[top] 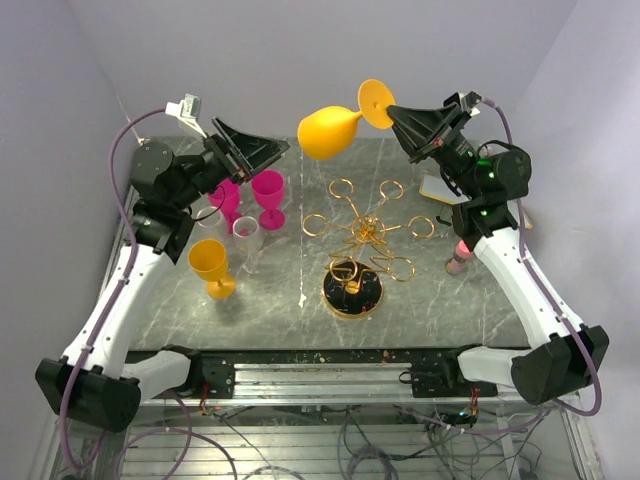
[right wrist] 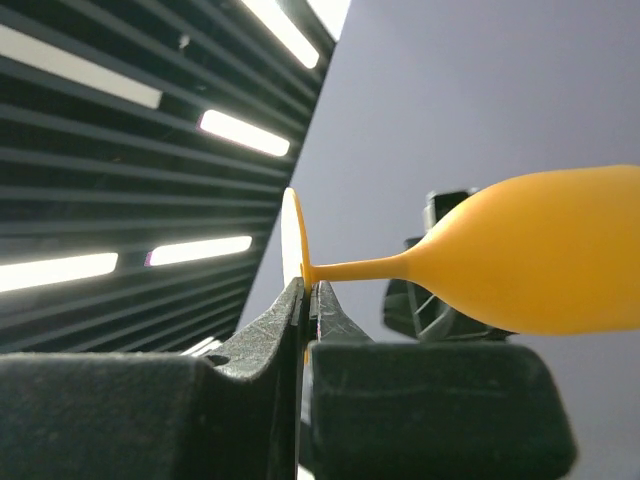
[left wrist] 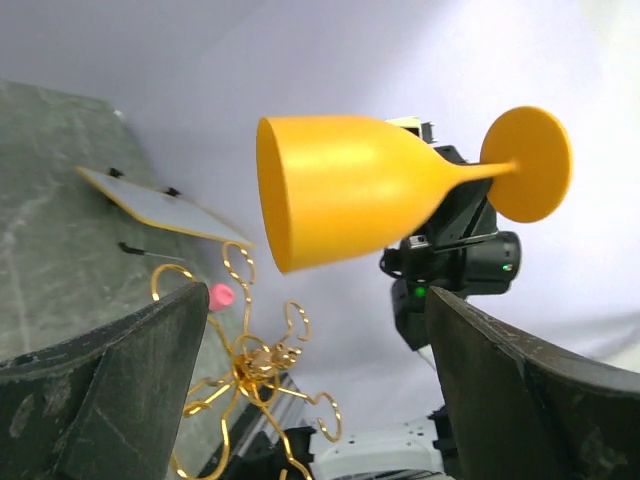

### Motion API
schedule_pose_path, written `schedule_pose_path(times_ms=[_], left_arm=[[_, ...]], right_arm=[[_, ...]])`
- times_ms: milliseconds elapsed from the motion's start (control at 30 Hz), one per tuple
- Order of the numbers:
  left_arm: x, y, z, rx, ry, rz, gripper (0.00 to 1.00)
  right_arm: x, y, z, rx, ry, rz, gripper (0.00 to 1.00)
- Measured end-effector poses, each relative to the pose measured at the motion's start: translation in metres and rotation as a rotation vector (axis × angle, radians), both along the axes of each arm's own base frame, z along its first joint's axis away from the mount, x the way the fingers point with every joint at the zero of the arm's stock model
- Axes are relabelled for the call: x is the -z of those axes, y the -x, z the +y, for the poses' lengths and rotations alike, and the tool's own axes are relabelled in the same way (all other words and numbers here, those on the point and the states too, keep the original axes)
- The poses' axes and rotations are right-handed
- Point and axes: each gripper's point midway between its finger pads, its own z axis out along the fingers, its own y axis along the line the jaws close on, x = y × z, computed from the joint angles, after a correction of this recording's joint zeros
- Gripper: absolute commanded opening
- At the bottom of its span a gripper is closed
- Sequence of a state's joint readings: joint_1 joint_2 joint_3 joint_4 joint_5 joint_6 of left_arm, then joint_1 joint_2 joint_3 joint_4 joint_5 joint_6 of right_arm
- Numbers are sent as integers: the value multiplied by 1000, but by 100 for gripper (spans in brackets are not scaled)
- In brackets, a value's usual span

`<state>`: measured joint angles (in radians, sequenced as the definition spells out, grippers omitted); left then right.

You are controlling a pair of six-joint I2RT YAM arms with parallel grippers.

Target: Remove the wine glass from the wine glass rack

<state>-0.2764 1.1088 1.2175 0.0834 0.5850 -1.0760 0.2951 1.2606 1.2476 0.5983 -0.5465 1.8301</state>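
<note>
An orange wine glass [top: 328, 132] hangs on its side in the air above the far part of the table, bowl to the left. My right gripper [top: 392, 115] is shut on the glass's round foot [right wrist: 291, 240], and its fingers [right wrist: 308, 290] pinch the disc edge-on. My left gripper [top: 268, 158] stands open just left of the bowl and does not touch it. In the left wrist view the glass [left wrist: 350, 190] floats above the open jaws [left wrist: 315, 300]. The gold wire wine glass rack [top: 365, 235] stands on its dark round base [top: 352, 292] mid-table with bare loop arms [left wrist: 250, 365].
At the left of the table stand two pink glasses [top: 268, 195], two clear glasses [top: 246, 238] and a yellow glass [top: 212, 268]. A pink-capped object [top: 460, 255] and a flat pale card [top: 440, 188] lie at the right, by the right arm.
</note>
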Motion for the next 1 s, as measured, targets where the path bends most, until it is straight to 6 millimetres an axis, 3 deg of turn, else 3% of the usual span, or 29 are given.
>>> schedule_pose_path(times_ms=[167,367,600,667,767,867,1000], left_arm=[[-5,4,-9,97,125,10,91],[-30,26,-13,230,256,-58,76],[-38,45,-20,359,348,-62,27],[-41,50,-21,383,366,-62,19],[-56,70,-16,399,379,-122,8],[-62,88,-11,366,337,-159,7],[-61,106,6,195,225,-155,7]], right_arm=[[-6,20,0,-99,-84,21,0],[-2,29,8,-182,-134,37,0],[5,33,25,-252,-163,49,2],[6,34,26,-254,-164,50,13],[22,24,29,-200,-102,70,41],[40,17,33,-132,-12,88,60],[53,9,22,55,157,41,87]])
